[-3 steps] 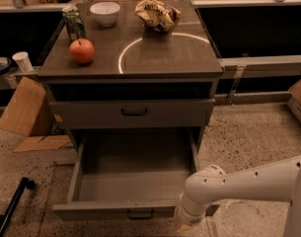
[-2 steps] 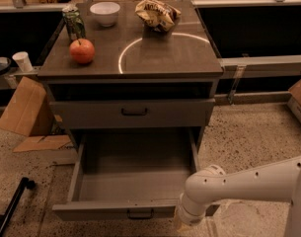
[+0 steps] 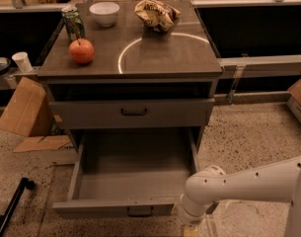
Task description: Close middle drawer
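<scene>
Apparently the gripper (image 3: 190, 229) sits at the bottom edge, mostly cut off; open or closed, I cannot tell. Just beside it, the middle drawer (image 3: 105, 208) stands pulled far out under the shut top drawer (image 3: 91, 113). An apple (image 3: 82, 51) rests on the tabletop (image 3: 165, 53).

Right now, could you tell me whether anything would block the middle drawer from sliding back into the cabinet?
Nothing visible does. The middle drawer is pulled out and its box shows nothing inside. The gripper hangs at the bottom edge, beside the drawer front's right end, nothing between them.
</scene>
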Available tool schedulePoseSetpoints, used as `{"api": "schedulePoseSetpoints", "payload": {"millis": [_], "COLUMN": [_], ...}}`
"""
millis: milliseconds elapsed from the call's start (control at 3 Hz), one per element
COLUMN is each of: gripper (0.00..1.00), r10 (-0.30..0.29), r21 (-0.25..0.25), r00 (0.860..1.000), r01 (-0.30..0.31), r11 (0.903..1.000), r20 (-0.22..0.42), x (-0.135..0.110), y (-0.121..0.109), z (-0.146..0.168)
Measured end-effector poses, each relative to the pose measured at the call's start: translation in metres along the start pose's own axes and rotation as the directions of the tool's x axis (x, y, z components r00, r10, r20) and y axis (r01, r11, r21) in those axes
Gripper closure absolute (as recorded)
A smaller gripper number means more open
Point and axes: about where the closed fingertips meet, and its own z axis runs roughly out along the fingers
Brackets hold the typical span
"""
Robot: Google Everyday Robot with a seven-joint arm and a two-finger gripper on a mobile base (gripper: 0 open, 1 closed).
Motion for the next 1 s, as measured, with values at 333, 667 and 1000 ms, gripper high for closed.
{"api": "schedulePoseSetpoints", "payload": {"millis": [333,667,1000], "gripper": [0.00,0.00,0.19], "r10": [0.000,0.000,0.000], "r21": [0.000,0.000,0.038], "r00": [1.000,1.000,1.000], "r01": [0.000,0.000,0.000], "r11": [1.0000,1.0000,0.9993], "r20": [0.000,0.000,0.023], "x": [0.000,0.000,0.010], "y": [0.000,0.000,-0.011], "z": [0.000,0.000,-0.004]}}
